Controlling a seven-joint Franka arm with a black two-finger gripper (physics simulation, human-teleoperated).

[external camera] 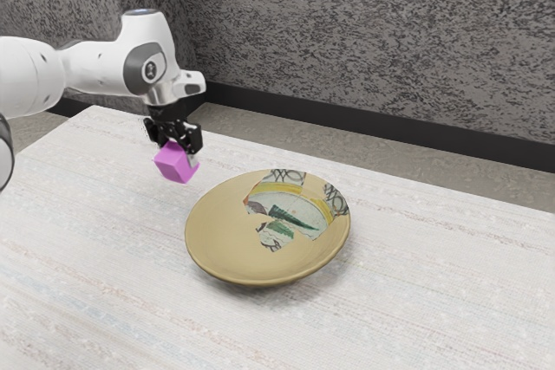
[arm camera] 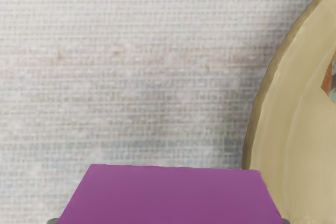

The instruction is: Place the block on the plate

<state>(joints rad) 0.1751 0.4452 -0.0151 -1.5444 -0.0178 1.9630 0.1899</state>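
1. The gripper point(external camera: 177, 150) is hanging in the left part of the exterior view, a little above mid-height, pointing downward and closing on the block point(external camera: 178, 166) from two sides. Its fingers are standing apart by the block's width, with the block filling the space between them.
2. The pink-purple block is sitting at the gripper's tips, left of the exterior view's centre, and is appearing to hang above the table. It is turning a corner toward the exterior camera. In the wrist view its broad purple face is showing between the two fingers.
3. The plate point(external camera: 217, 240) is resting on the table, just below the centre of the exterior view. In that view the block is lying off the plate's upper left edge, near it but apart. In the wrist view the plate's rim is curving past one side of the block.
4. The plate is showing a plain tan surface, with a patterned patch of yellow, green and white spreading over its upper right part in the exterior view.
5. The white arm point(external camera: 100, 67) is reaching in from the exterior view's left edge, in the upper left.
6. The pale, woven-looking table point(external camera: 78, 240) is stretching across the lower part of the exterior view, while a mottled grey wall point(external camera: 373, 41) is rising behind, above a dark baseboard point(external camera: 347, 117).
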